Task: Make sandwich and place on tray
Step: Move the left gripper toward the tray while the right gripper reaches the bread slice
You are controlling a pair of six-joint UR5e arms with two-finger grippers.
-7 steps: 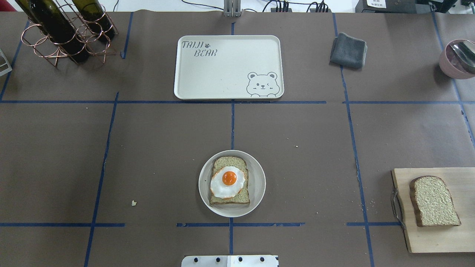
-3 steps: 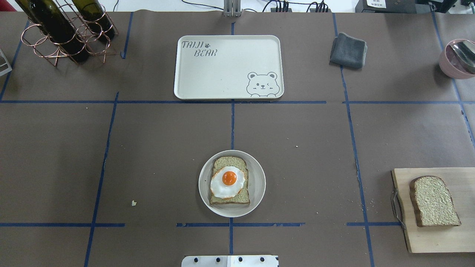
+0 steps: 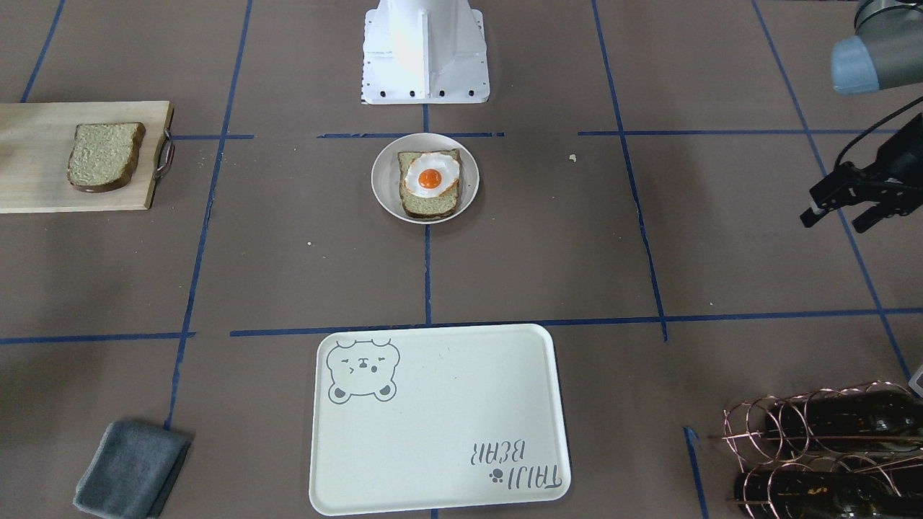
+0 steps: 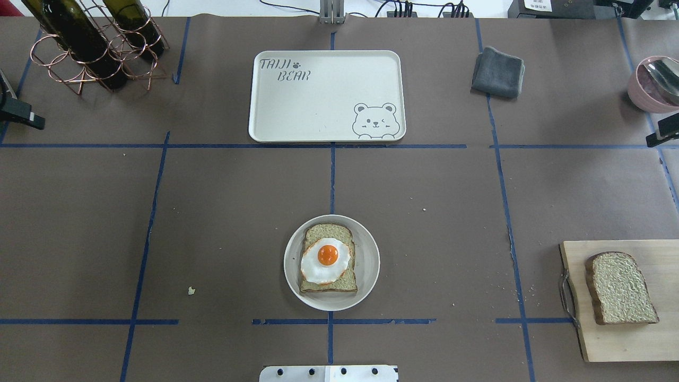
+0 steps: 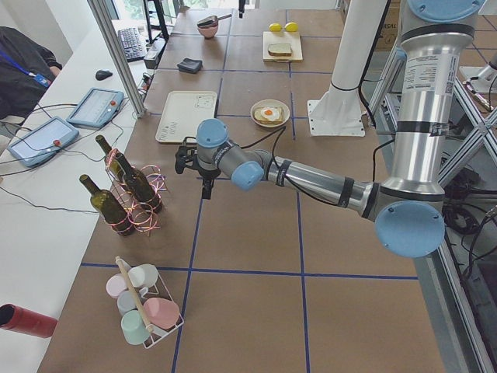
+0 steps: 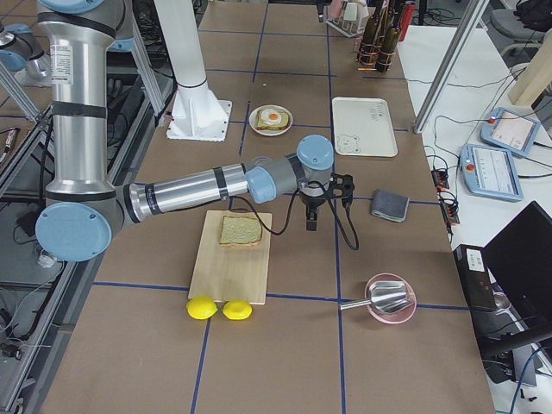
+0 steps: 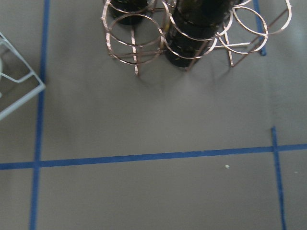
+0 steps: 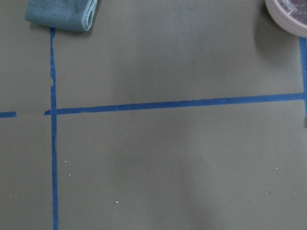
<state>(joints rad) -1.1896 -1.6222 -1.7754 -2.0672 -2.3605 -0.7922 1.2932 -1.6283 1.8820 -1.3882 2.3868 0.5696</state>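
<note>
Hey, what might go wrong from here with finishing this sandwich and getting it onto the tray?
The fried egg rests on the lower slice, reaching its edge, so it may slide when the stack is lifted. The second slice lies flat on the cutting board, likely hard to pinch without pushing it.

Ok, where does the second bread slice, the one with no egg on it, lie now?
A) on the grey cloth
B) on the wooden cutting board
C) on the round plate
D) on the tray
B: the bread slice lies flat on the cutting board, on the robot's right side of the table.
</note>
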